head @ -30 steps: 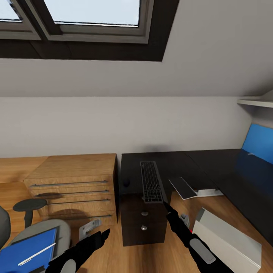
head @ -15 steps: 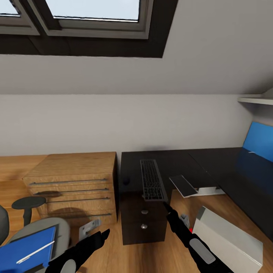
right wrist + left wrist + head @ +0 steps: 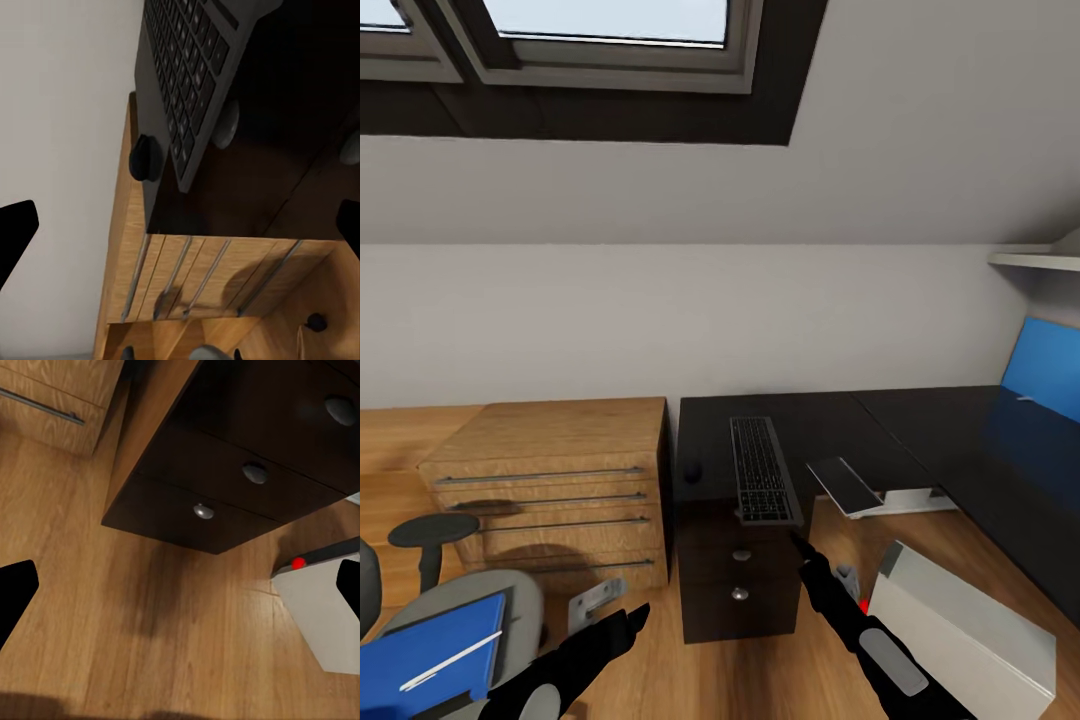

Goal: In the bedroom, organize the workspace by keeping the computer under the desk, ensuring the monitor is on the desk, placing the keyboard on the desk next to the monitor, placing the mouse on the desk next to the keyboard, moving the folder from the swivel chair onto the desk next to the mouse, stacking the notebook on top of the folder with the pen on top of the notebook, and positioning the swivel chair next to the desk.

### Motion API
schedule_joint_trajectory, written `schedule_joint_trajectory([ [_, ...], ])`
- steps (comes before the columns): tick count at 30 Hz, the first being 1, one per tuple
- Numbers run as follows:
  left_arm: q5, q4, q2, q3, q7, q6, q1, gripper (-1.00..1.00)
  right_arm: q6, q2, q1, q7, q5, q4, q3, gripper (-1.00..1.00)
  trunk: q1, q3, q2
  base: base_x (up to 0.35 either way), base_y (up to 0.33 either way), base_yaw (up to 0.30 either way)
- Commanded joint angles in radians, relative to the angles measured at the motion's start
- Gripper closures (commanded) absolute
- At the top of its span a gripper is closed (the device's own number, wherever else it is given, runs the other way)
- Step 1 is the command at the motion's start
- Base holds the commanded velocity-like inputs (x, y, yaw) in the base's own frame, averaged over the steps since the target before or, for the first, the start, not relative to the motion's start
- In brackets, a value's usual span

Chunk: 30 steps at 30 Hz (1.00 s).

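**Keyboard on the desk edge, folder on the chair**

Here, at far left in the head view, the swivel chair (image 3: 455, 610) carries the blue folder (image 3: 425, 660) on its seat, with a thin white pen (image 3: 448, 664) lying on the folder. The left gripper (image 3: 622, 625) hangs low over the wooden floor (image 3: 760, 680), its fingers spread and empty; its wrist view faces the desk's drawers (image 3: 247, 472) and 3 round knobs. Next comes the light wooden cabinet (image 3: 560, 480), just beside the black desk (image 3: 920, 440). On the desk lies the mouse (image 3: 693, 472), and right of it the keyboard (image 3: 762, 482), its near end overhanging the edge. The right gripper (image 3: 800, 548) sits just below that end, fingers apart, holding nothing. Farther right, the monitor (image 3: 870, 490) lies tilted on the desk and the computer (image 3: 960, 630) rests on the floor.
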Motion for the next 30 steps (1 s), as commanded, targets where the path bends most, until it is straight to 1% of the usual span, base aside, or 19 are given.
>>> schedule_joint_trajectory([
  [1, 0.011, -0.002, 0.000, 0.000, 0.009, 0.002, 0.000, -1.00, 0.000, -0.001, -0.001, 0.002, -0.010, 0.001, 0.005, -1.00, 0.000, -0.001, -0.001, 0.000, 0.000, 0.000],
  [3, 0.011, -0.002, -0.001, 0.000, 0.009, 0.002, -0.001, -1.00, -0.003, 0.000, -0.001, 0.001, -0.010, 0.005, 0.005, -1.00, 0.000, -0.001, -0.001, 0.000, 0.000, 0.000],
  [5, 0.011, -0.001, -0.001, 0.000, 0.009, 0.002, 0.000, -1.00, -0.027, 0.003, -0.002, 0.001, -0.005, 0.047, 0.005, -1.00, 0.008, -0.007, -0.015, 0.000, 0.000, 0.000],
  [7, 0.011, -0.001, -0.001, 0.000, 0.009, 0.002, 0.000, -1.00, -0.034, 0.003, -0.002, 0.003, 0.004, 0.059, 0.006, -1.00, 0.015, -0.013, -0.029, 0.000, 0.000, 0.000],
  [13, 0.010, 0.001, -0.002, 0.000, 0.009, 0.002, 0.000, -1.00, -0.038, 0.001, -0.003, 0.006, 0.014, 0.066, 0.005, -1.00, 0.038, -0.032, -0.071, 0.000, 0.000, 0.000],
  [30, 0.009, 0.004, -0.003, 0.000, 0.011, 0.000, 0.000, -1.00, -0.038, 0.003, -0.003, 0.005, 0.014, 0.067, 0.006, -1.00, 0.104, -0.085, -0.190, 0.000, 0.000, 0.000],
])
